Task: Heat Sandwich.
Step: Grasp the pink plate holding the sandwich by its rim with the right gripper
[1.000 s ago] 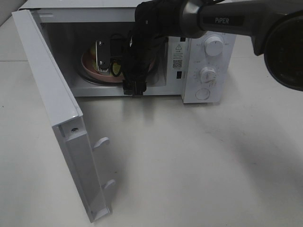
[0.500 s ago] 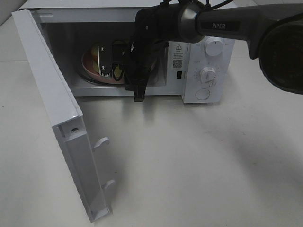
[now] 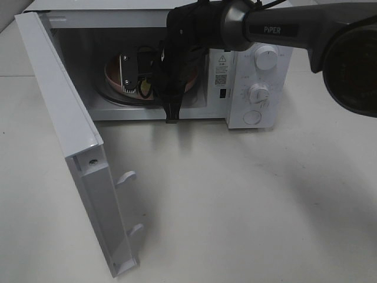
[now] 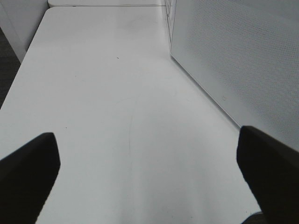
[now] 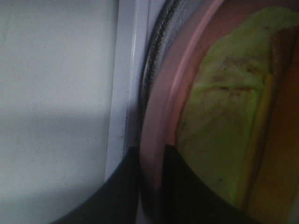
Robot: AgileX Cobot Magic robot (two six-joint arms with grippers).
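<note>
While the microwave (image 3: 253,88) is sitting at the back of the white table (image 3: 247,206) with its door (image 3: 65,135) standing wide open on the left of the high view, the right arm (image 3: 277,26) is stretching in from the right edge, lying level across the top of the control panel and then bending down so its wrist end is dipping into the open cavity. The black wrist and cabling are blocking most of the inside, so only the left part of the pink plate (image 3: 111,73) and a bit of its right side are peeking out on the glass turntable (image 3: 115,99); the sandwich is pretty much hiding behind the arm from this angle.

Over on the left wrist cam, the left gripper (image 4: 149,158) is hanging low over bare table with its fingers (image 4: 28,172) spread right out to the frame edges, nothing between them. A perforated white panel (image 4: 243,60) is standing just beside it; can't tell if that's the door or the microwave's side.

Right wrist cam is blurry but decent: the right gripper (image 5: 152,186) is pinching the plate's rim, one dark finger sitting outside it and the other inside, jaws narrow. The sandwich (image 5: 224,130) is lying on that plate inside the microwave, green lettuce showing with tan bread past it, just beside the inner finger; whether they're touching, can't tell.
</note>
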